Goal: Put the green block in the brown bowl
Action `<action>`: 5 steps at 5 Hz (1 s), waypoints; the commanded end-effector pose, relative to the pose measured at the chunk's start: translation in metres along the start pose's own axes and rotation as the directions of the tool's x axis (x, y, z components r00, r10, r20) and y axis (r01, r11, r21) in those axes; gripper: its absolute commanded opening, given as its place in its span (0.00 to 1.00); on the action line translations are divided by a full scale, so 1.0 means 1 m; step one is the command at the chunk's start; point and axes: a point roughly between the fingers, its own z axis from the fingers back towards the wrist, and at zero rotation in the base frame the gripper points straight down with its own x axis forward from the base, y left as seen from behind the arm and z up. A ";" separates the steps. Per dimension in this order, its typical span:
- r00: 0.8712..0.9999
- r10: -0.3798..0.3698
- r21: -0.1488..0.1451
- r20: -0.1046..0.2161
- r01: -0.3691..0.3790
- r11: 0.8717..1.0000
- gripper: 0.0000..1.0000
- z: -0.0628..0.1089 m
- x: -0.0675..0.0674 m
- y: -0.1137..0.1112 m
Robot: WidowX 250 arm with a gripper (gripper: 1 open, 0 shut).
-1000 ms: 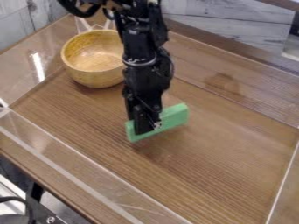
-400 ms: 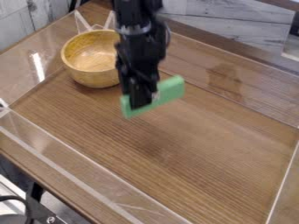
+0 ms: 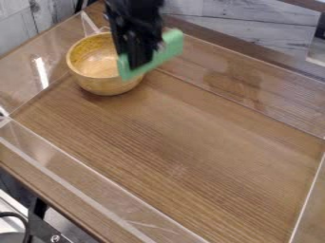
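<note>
The green block [image 3: 156, 52] hangs in the air, tilted, with my gripper [image 3: 132, 55] shut on its lower left end. It is held just to the right of the brown bowl [image 3: 99, 66], over the bowl's right rim. The bowl is a round tan wooden one with a paler inside, standing on the table at the upper left. My black arm comes down from the top edge and hides the fingertips and part of the block.
The wooden table [image 3: 191, 142] has a clear raised wall [image 3: 76, 176] along its front and left sides. A pale wall runs behind it at the upper right.
The gripper has risen off the table with the green block and carried it up and left, from mid-table to the bowl's right rim.
</note>
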 end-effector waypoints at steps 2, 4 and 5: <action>0.998 -0.007 0.039 0.066 0.005 0.999 0.00 0.014 0.017 0.062; 0.995 -0.047 0.048 0.086 0.043 0.998 0.00 0.002 0.024 0.086; 0.994 -0.058 0.047 0.095 0.054 0.997 0.00 -0.003 0.026 0.093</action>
